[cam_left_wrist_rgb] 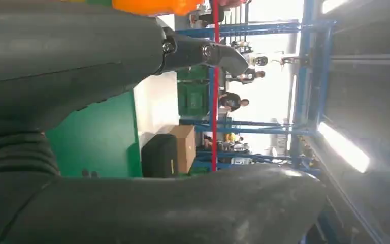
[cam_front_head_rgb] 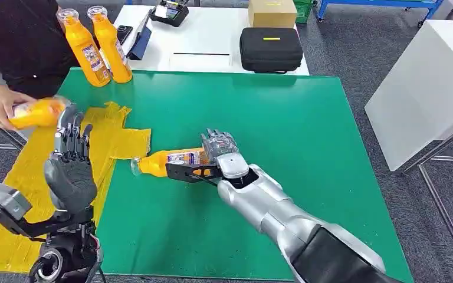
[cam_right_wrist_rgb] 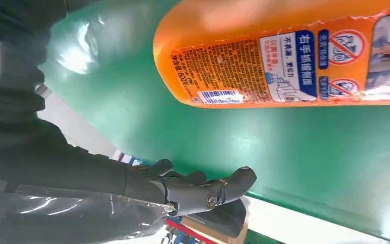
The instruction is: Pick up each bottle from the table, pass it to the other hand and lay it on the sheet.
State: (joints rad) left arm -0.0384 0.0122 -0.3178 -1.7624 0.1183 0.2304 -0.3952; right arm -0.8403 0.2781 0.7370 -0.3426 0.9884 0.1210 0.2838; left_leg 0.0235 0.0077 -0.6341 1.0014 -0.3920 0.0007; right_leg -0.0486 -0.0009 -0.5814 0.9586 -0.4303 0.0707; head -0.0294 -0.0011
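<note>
Orange bottle [cam_front_head_rgb: 168,160] lies on its side on the green mat [cam_front_head_rgb: 295,130], the right hand [cam_front_head_rgb: 221,154] at its base; whether it grips I cannot tell. Left hand [cam_front_head_rgb: 71,156] is raised, fingers apart and empty, above the yellow sheet [cam_front_head_rgb: 121,141].

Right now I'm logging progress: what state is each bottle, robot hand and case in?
Bottle by right robot hand: lying on the green mat.
Two bottles at the mat's far corner: upright.
Bottle in person's hand: held over the yellow sheet.
Left robot hand: raised, holding nothing.
Right robot hand: at the lying bottle's base; grip unclear.
Black case: closed.
</note>
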